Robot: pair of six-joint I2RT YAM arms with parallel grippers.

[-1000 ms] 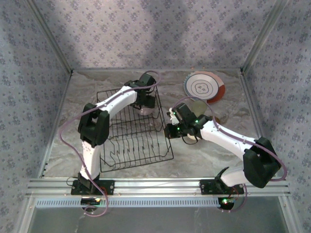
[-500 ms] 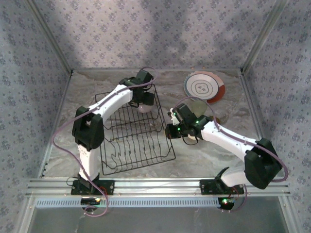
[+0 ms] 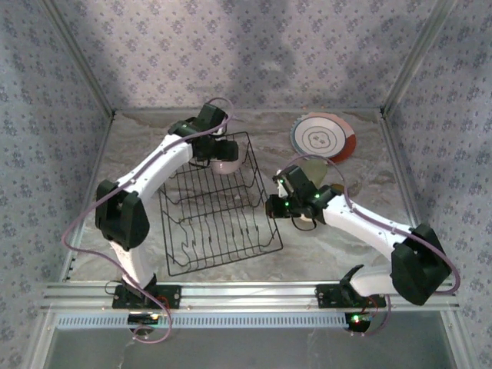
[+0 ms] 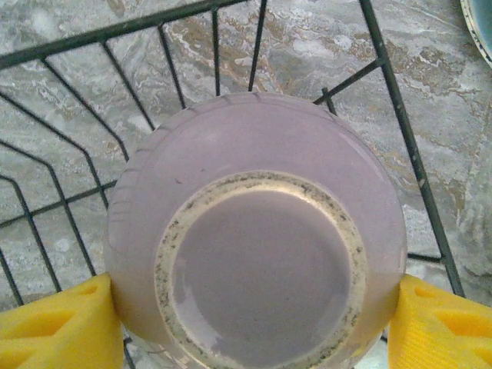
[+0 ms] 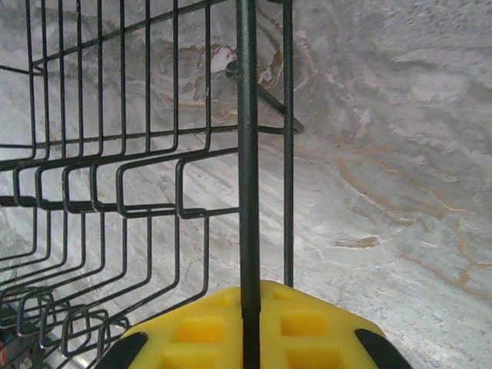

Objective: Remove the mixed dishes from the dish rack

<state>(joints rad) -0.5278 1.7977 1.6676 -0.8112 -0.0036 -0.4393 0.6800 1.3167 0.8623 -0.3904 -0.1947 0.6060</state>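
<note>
The black wire dish rack stands at the table's middle left. At its far right corner my left gripper is shut on a lavender bowl. In the left wrist view the bowl is seen bottom up, its speckled foot ring facing the camera, with a yellow pad pressed on each side and the rack's wires behind it. My right gripper is at the rack's right side. Its yellow pads are closed on an upright rim wire.
A white plate lies flat on an orange-red one at the back right. A third, greenish plate lies just nearer, partly under my right arm. Metal frame posts and patterned walls enclose the marble table.
My left arm's elbow has swung left and its wrist has moved toward the back, the bowl staying at the rack's far right corner. The rack has shifted slightly. My right arm has barely moved.
</note>
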